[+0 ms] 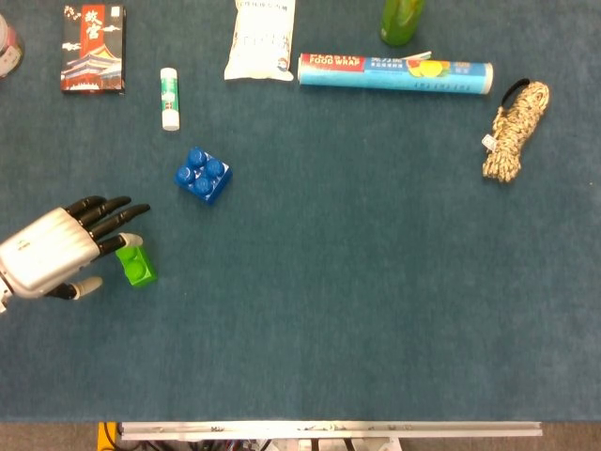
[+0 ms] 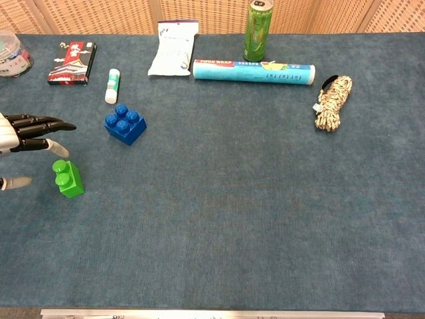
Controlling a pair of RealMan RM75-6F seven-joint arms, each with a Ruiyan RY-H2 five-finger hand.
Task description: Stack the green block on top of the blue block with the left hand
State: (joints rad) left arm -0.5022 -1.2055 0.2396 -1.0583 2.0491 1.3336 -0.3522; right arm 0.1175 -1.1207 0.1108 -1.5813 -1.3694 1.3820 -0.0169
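The green block (image 1: 137, 263) (image 2: 68, 178) lies on the blue cloth at the left. Up and to its right sits the blue block (image 1: 203, 175) (image 2: 125, 124), four studs up, standing alone. My left hand (image 1: 58, 248) (image 2: 26, 136) hovers just left of the green block, fingers spread and pointing toward it, thumb apart on the near side. One fingertip reaches the block's far end; I cannot tell if it touches. Nothing is in the hand. My right hand is not visible in either view.
Along the far edge lie a red-and-black box (image 1: 92, 48), a glue stick (image 1: 169, 98), a white packet (image 1: 260, 38), a green can (image 2: 257, 30), a food-wrap roll (image 1: 395, 73) and a coiled rope (image 1: 515, 129). A round tub (image 2: 13, 62) sits far left.
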